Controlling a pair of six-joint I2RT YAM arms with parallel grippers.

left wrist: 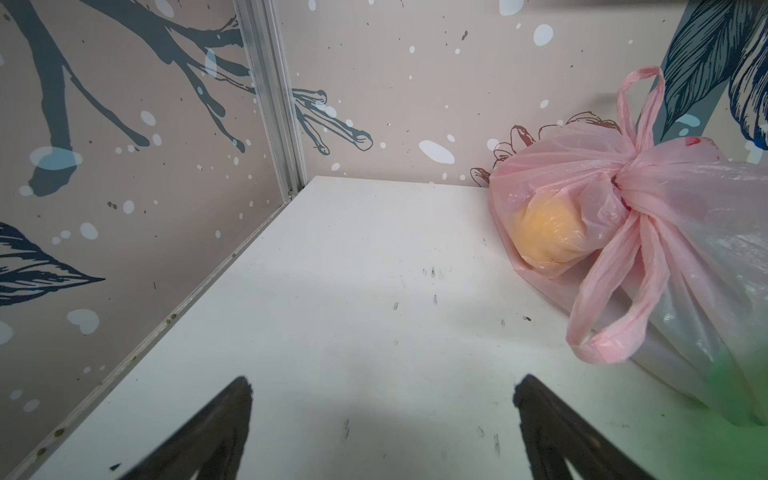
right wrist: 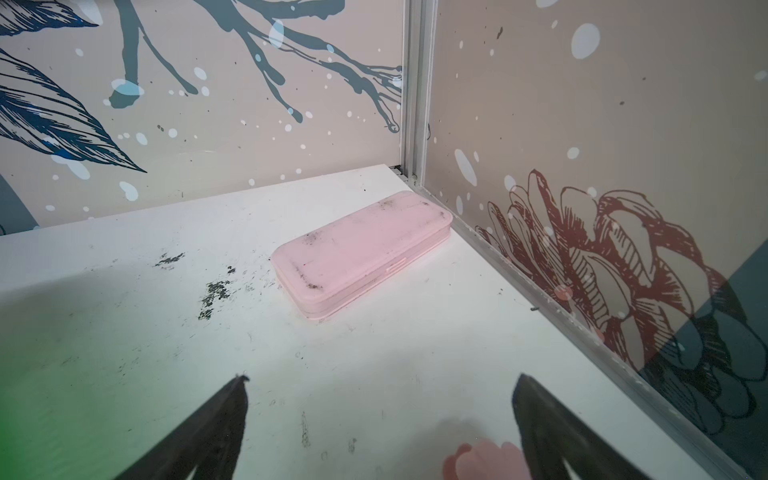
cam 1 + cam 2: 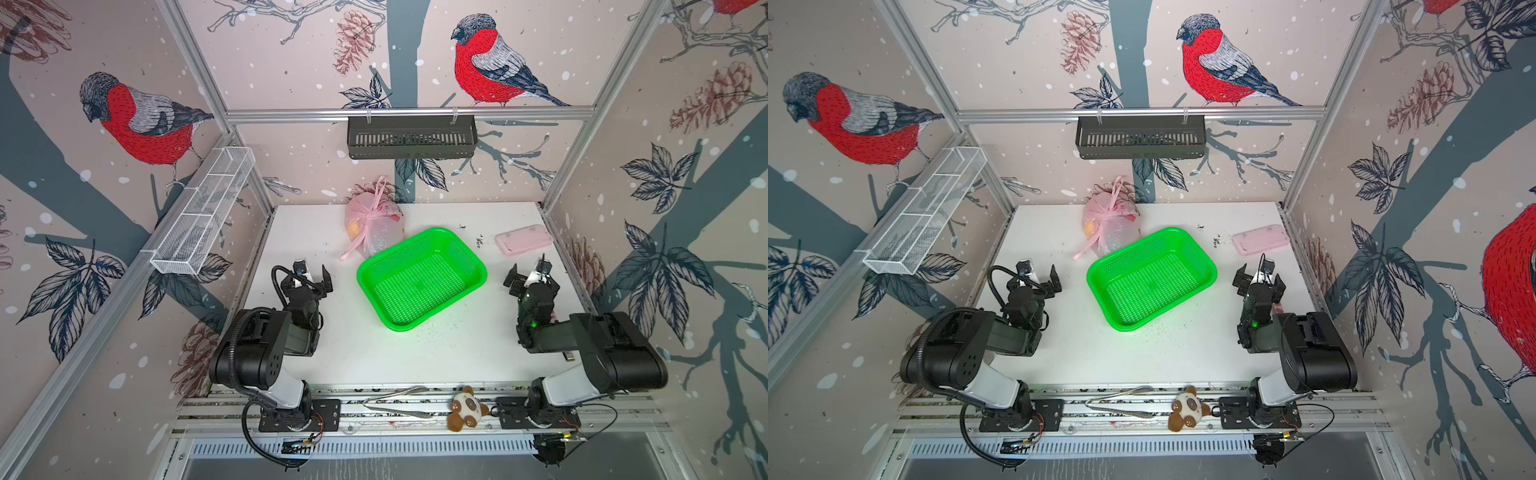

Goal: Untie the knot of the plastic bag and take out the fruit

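The pink plastic bag [image 3: 374, 226] [image 3: 1111, 226] lies tied at the back of the white table, against the rear wall. Its knot [image 1: 631, 183] [image 3: 371, 216] is bunched tight, one handle loop standing up and ribbon tails [image 3: 353, 245] trailing toward me. Through the film an orange fruit [image 1: 548, 232] [image 3: 354, 227] shows; other fruit is hidden or only a red blur. My left gripper [image 3: 312, 270] [image 3: 1040, 272] [image 1: 382, 386] is open and empty over bare table, short of the bag. My right gripper [image 3: 530, 270] [image 3: 1258, 272] [image 2: 380, 386] is open and empty at the right side.
A green mesh basket [image 3: 478, 266] [image 3: 1208, 266] sits mid-table, its back corner touching the bag. A flat pink case [image 3: 523, 244] [image 2: 361, 253] lies back right near the side wall. Metal tongs [image 3: 399, 401] and a small plush toy [image 3: 465, 409] rest on the front rail.
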